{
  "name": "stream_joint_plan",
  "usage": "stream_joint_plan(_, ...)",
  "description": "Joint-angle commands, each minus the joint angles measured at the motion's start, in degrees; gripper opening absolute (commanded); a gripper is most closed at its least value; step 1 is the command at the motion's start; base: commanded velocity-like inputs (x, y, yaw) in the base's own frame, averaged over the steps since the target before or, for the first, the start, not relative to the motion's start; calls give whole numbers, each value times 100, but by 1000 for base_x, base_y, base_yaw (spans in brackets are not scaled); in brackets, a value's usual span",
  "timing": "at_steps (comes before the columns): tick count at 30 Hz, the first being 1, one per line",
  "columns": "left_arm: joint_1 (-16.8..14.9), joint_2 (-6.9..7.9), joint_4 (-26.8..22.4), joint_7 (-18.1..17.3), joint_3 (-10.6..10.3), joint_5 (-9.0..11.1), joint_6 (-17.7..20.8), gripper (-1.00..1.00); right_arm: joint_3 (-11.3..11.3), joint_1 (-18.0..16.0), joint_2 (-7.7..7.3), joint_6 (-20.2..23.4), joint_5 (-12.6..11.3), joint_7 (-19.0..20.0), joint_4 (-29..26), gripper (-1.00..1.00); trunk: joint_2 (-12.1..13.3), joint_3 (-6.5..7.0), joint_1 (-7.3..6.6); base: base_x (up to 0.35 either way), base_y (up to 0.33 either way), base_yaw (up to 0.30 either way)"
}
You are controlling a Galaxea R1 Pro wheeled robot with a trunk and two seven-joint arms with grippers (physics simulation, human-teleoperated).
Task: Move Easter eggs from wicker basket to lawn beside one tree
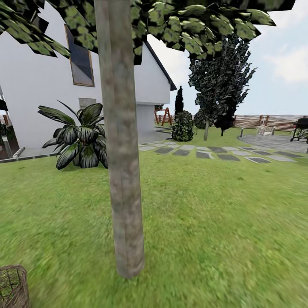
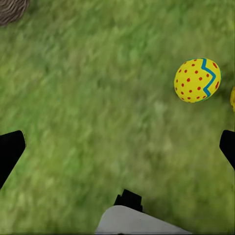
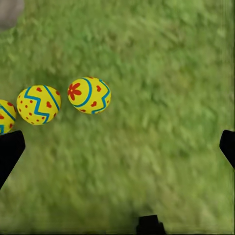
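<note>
The tree (image 1: 122, 171) rises with its bare grey-brown trunk from the lawn (image 1: 214, 222) straight ahead of me. The wicker basket (image 1: 13, 286) stands at the lower left corner of the head view; its inside is not visible. A brown woven piece of the basket (image 2: 10, 10) also shows in the left wrist view. Three Easter eggs lie side by side on the grass in the right wrist view: one (image 3: 89, 95), a second (image 3: 38, 105) and a third (image 3: 5, 116) cut by the frame edge. My right gripper (image 3: 117, 144) hangs open above the grass beside them. My left gripper (image 2: 117, 142) is open over grass, with one egg (image 2: 197, 80) ahead of it.
A white house (image 1: 38, 77) and a broad-leaved plant (image 1: 81, 137) stand behind the tree on the left. Grey stepping stones (image 1: 214, 152) run across the far lawn toward a barbecue (image 1: 301, 128) and the slatted fence (image 1: 265, 122). Open grass stretches right of the trunk.
</note>
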Motion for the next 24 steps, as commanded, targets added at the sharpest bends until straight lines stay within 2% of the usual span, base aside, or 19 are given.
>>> stream_joint_plan(1,16,4,-3,29,-51,35,-15,100,-49,-5,-8,-28,60,-8,62,100,36,11,-22,0,0,0)
stream_joint_plan(10,251,17,85,27,-56,34,-32,100,-46,-2,-72,-43,53,-382,609,100,397,172,-220,0,0,0)
stream_joint_plan(24,456,53,119,27,-63,30,-49,100,-46,-2,-55,-42,41,-459,1491,100,959,424,-527,0,0,0)
